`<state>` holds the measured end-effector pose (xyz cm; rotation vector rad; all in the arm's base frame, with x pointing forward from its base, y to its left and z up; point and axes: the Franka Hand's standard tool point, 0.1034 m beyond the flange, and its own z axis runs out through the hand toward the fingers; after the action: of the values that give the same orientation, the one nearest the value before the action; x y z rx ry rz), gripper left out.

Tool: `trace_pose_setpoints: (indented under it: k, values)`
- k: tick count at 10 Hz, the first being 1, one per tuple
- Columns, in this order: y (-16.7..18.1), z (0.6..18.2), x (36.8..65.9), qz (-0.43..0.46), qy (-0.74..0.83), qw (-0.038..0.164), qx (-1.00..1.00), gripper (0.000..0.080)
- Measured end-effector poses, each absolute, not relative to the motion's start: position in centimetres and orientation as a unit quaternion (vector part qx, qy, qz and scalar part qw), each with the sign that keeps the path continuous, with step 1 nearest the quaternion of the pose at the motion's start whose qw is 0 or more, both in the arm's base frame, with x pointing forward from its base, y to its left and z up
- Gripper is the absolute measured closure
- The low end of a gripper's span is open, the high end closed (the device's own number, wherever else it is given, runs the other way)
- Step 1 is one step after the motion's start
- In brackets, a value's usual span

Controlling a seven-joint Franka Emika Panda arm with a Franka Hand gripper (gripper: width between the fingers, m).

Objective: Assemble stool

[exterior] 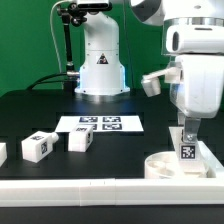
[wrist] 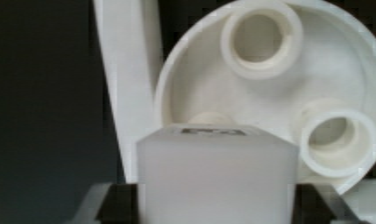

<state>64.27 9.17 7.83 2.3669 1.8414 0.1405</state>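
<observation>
The pincer [exterior: 187, 130] holds 1 leg [exterior: 186, 153] upright over the round seat [exterior: 160, 166]

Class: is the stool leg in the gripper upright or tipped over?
Upright. In the exterior view the leg has its long side vertical, tag facing the camera, with the gripper shut on its top, above the seat.

- We find bare surface [exterior: 150, 138] between the marker board [exterior: 100, 124] and the seat [exterior: 160, 166].
- Loose legs [exterior: 38, 147] crowd the exterior view's left.
- A white rail [wrist: 128, 70] runs just beside the seat, hemming the pincer [exterior: 187, 132] and its held leg [wrist: 211, 165].
</observation>
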Motion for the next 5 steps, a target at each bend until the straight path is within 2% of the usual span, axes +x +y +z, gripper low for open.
trace_pose_setpoints:
  k: [5]
  values:
    - [10.5,7.7,63.9,0.061,0.351,0.045,0.933,0.0452]
